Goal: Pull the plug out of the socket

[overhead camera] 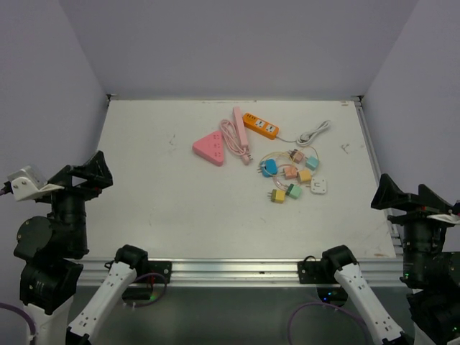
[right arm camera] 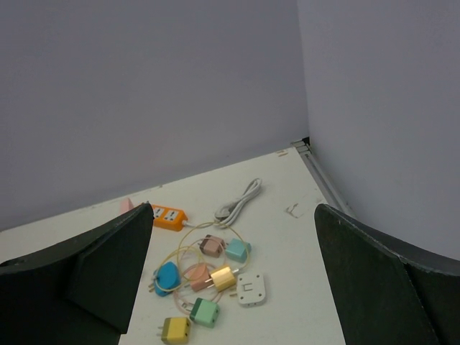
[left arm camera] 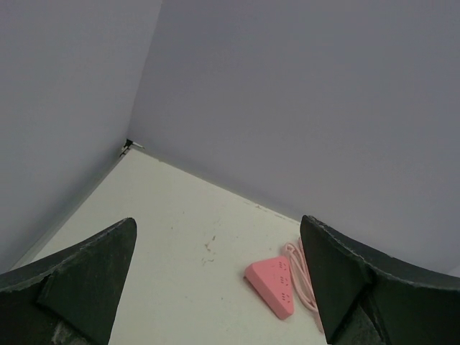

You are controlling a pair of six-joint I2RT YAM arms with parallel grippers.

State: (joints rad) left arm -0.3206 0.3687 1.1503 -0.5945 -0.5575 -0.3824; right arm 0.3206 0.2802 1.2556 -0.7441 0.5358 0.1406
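A pink triangular socket [overhead camera: 210, 148] lies at mid-table beside a long pink power strip [overhead camera: 241, 134] with a coiled pink cord [overhead camera: 229, 136]; the triangle also shows in the left wrist view [left arm camera: 274, 287]. An orange power strip [overhead camera: 260, 126] with a white cord [overhead camera: 314, 132] lies behind, also in the right wrist view [right arm camera: 169, 215]. Several coloured plugs and adapters [overhead camera: 290, 175] lie tangled in thin wires [right arm camera: 208, 277]. I cannot tell which plug sits in a socket. My left gripper [overhead camera: 97, 171] [left arm camera: 218, 221] and right gripper [overhead camera: 390, 192] [right arm camera: 233, 208] are open, empty and raised, far from these.
A white square adapter [overhead camera: 318, 187] lies at the cluster's right edge [right arm camera: 251, 287]. Grey walls enclose the table on three sides. A metal rail [overhead camera: 370, 154] runs along the right edge. Small scuff marks dot the table surface [overhead camera: 172, 140].
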